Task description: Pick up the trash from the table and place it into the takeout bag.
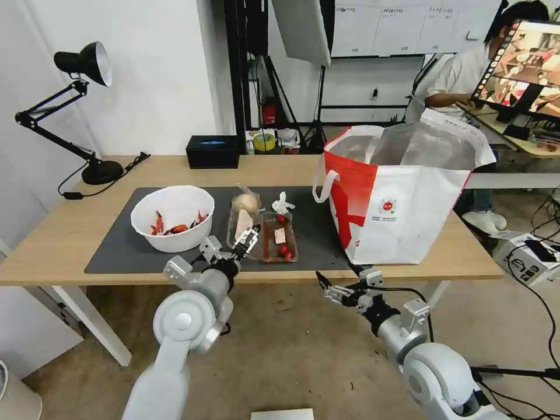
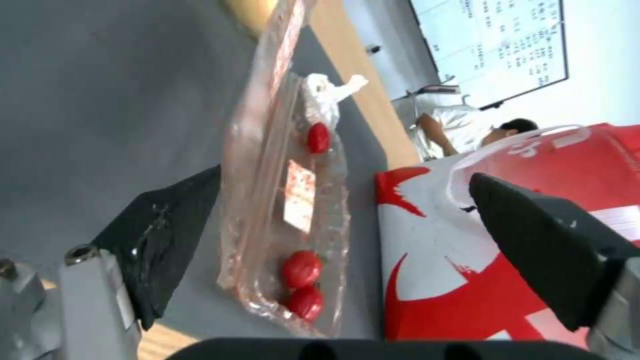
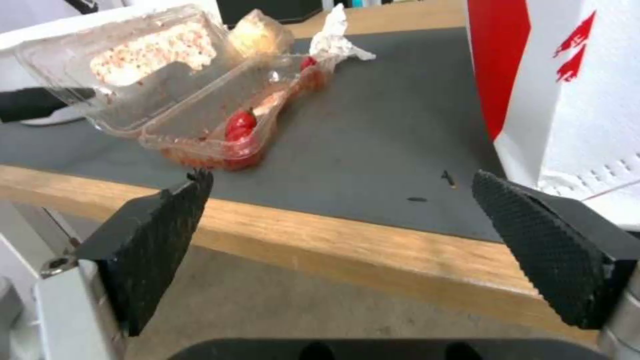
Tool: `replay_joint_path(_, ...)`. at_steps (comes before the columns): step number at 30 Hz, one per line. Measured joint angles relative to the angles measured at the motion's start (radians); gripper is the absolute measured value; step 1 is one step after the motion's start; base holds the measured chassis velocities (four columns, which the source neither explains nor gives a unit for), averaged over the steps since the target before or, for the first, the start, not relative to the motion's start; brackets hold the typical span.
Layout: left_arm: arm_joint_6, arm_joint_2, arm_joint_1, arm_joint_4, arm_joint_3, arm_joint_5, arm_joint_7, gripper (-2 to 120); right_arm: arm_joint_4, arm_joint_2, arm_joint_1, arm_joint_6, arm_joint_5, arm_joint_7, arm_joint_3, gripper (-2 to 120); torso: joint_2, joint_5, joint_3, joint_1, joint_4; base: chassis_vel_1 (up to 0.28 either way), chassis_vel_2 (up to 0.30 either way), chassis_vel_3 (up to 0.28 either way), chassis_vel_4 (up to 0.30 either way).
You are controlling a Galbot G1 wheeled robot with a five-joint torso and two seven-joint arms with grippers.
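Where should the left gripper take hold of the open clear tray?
Probably the raised lid wall of the clear tray, approached from the desk's front edge: it stands thin and upright, and the left gripper is already there with fingers open.

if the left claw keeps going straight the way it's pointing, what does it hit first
Most likely the clear plastic tray: the left claw is open, with the tray's raised lid between its fingers. Beyond that lies the crumpled tissue, though depth is hard to judge.

Right tool (image 3: 340,240) gapes wide at the table (image 3: 373,245) edge, facing the clear tray (image 3: 200,115).
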Motion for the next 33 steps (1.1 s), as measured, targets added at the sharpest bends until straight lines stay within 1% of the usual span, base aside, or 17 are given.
replay_joint_path(3, -0.009, 0.002, -0.006, -0.002, -0.002, -0.011, 0.015, 100, -0.002, 0.001, 0.003, 0.0, -0.001, 0.0, -0.001, 100, 0.0, 0.0, 0.0, 0.0, 0.0, 0.0, 0.0, 0.0, 0.0)
replay_joint_path(5, -0.019, 0.001, -0.01, -0.002, -0.003, -0.018, 0.036, 100, -0.003, 0.001, 0.004, 0.001, -0.002, 0.0, -0.001, 100, 0.0, 0.0, 0.0, 0.0, -0.0001, 0.0, 0.0, 0.0, 0.0)
replay_joint_path(16, -0.052, -0.003, -0.026, 0.025, 0.007, -0.018, 0.057, 100, -0.024, 0.0, 0.02, 0.005, -0.007, -0.002, -0.003, 100, 0.0, 0.0, 0.0, 0.0, 0.0, 0.0, 0.0, 0.0, 0.0)
replay_joint_path(19, -0.067, -0.005, -0.038, 0.036, 0.011, -0.022, 0.074, 100, -0.03, 0.0, 0.022, 0.006, -0.01, -0.003, -0.005, 100, 0.0, 0.0, 0.0, 0.0, 0.0, 0.0, 0.0, 0.0, 0.0)
replay_joint_path(27, -0.07, -0.009, -0.052, 0.043, 0.031, -0.025, 0.082, 100, -0.034, 0.0, 0.026, 0.009, -0.012, -0.003, -0.005, 100, 0.0, 0.0, 0.0, 0.0, 0.0, 0.0, 0.0, 0.0, 0.0)
replay_joint_path(33, -0.07, -0.021, -0.065, 0.065, 0.06, -0.019, 0.083, 100, -0.035, 0.007, 0.015, 0.015, -0.016, -0.005, 0.003, 100, 0.0, 0.0001, 0.0, 0.0, 0.0, 0.0, 0.0, 0.0, 0.0)
